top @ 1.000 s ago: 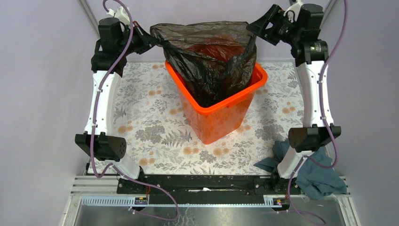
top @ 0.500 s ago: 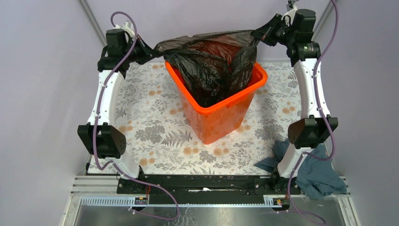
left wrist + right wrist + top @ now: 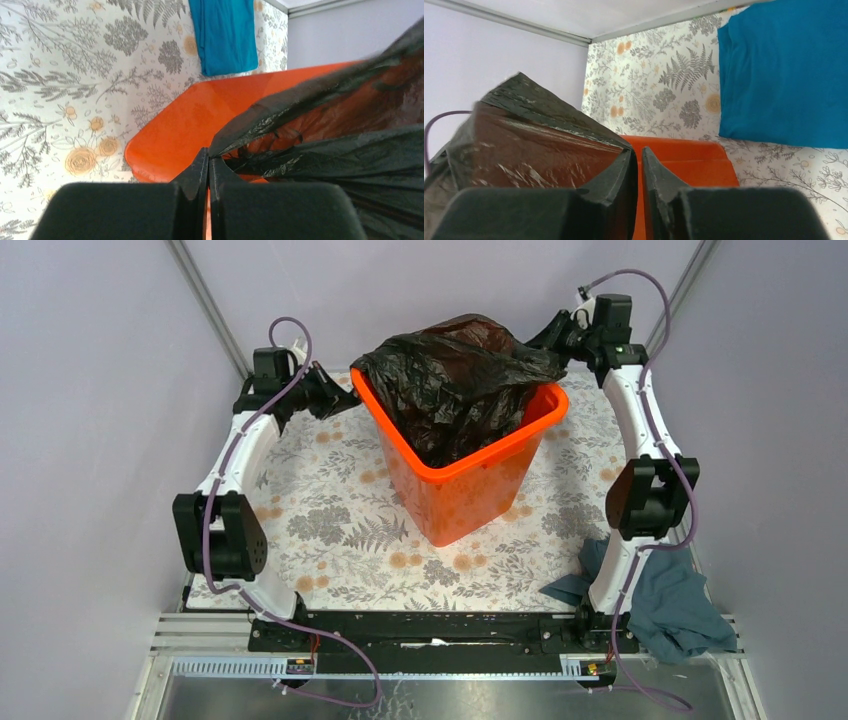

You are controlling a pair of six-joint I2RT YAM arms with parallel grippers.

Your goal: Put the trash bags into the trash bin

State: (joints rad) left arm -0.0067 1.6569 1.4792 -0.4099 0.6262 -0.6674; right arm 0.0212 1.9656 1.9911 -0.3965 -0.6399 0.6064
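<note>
The black trash bag (image 3: 455,370) sits bunched in a mound in the mouth of the orange trash bin (image 3: 470,490), its lower part inside. My left gripper (image 3: 345,398) is at the bin's far-left corner. In the left wrist view it (image 3: 209,156) is shut on a stretched edge of the bag (image 3: 340,150), above the bin rim (image 3: 190,125). My right gripper (image 3: 550,340) is at the far-right corner. Its jaws (image 3: 637,152) stand a narrow slit apart with orange bin (image 3: 689,155) showing through. The bag (image 3: 524,145) lies against the inside of the left finger.
A bright blue cloth (image 3: 784,70) lies flat on the flowered tabletop behind the bin, also in the left wrist view (image 3: 222,35). A grey-blue cloth (image 3: 680,610) is heaped at the right arm's base. Grey walls close in the back and sides.
Both arms came down and inward. The bag, held stretched open above the bin, has collapsed into a mound on it. The right jaws went from wide to nearly together.
</note>
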